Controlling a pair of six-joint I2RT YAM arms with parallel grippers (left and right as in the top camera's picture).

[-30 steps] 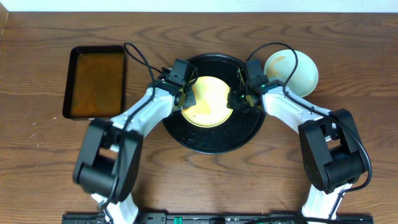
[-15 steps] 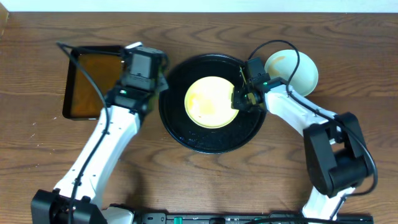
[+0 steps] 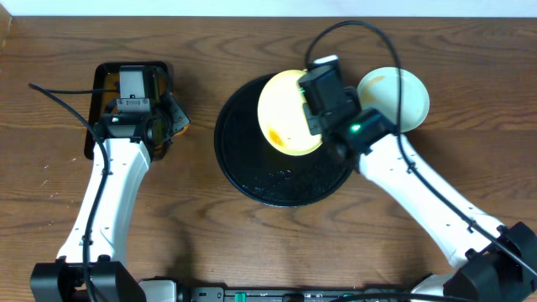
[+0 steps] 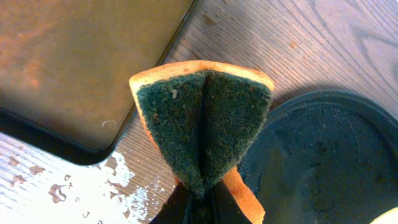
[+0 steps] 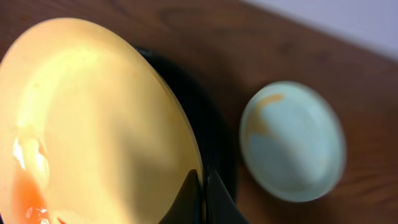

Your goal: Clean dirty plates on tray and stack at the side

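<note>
Your right gripper (image 5: 200, 194) is clenched on the rim of the pale yellow plate (image 5: 93, 118), which is held tilted over the far side of the round black tray (image 3: 252, 172), with orange smears on its face. You cannot tell whether its other edge touches the tray. A pale blue-green plate (image 5: 292, 149) with an orange streak lies on the counter (image 3: 470, 50) just beside the tray. Your left gripper (image 4: 200, 198) grasps a folded sponge (image 4: 202, 124), green side out, by the corner of the rectangular tray of brown liquid (image 4: 74, 56).
</note>
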